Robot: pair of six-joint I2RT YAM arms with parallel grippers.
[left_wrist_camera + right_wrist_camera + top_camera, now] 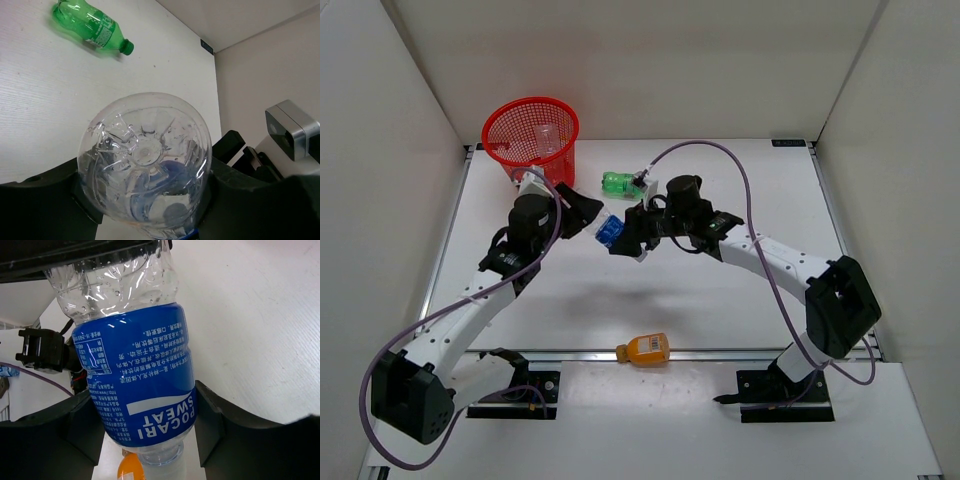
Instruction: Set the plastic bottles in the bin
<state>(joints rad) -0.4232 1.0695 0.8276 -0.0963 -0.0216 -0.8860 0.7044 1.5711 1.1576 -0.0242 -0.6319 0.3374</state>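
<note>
A clear blue-labelled bottle [609,232] hangs above the table between both grippers. My left gripper [590,220] is shut on its base end [145,165]. My right gripper [628,238] is closed around the blue label [140,385], near the neck. A green bottle [620,183] lies on the table just beyond them and also shows in the left wrist view [92,27]. An orange labelled bottle [645,349] lies at the near edge; it also shows in the right wrist view [131,467]. The red mesh bin [495,125] stands at the far left with a plain clear bottle [548,140] inside. The other bottles are out of view.
White walls enclose the table on the left, back and right. A metal rail [740,353] runs along the near edge by the orange bottle. The right arm's purple cable [745,190] arcs above the table.
</note>
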